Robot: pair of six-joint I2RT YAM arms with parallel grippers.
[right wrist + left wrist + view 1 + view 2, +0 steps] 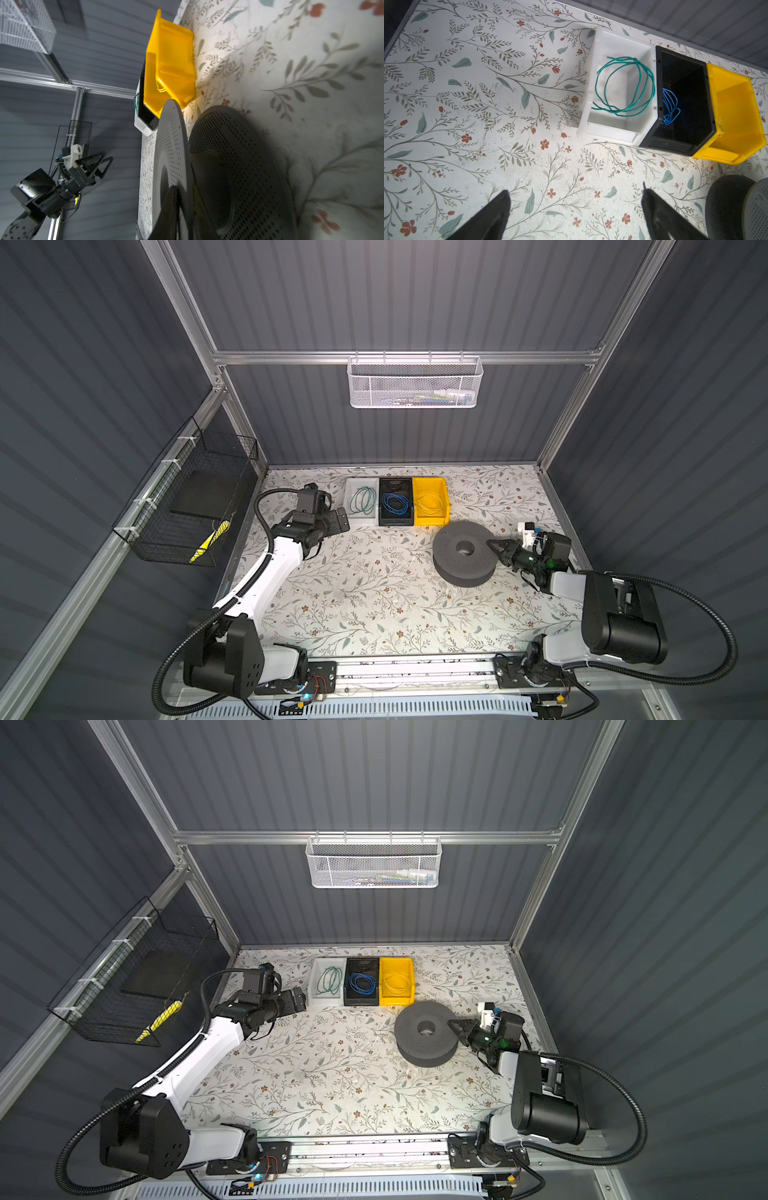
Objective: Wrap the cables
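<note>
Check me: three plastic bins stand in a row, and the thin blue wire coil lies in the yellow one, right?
Wrong bin: the thin bright-blue wire coil lies in the black plastic bin, middle of the row, as both top views show.

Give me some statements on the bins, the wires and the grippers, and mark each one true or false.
1. The blue wire lies in the black bin. True.
2. The left gripper holds the green wire. False: it is open and empty, beside the white bin, where the green wire lies.
3. The yellow bin stands between the other two bins. False: the black bin is in the middle.
4. The right gripper is at the rim of the spool. True.
</note>
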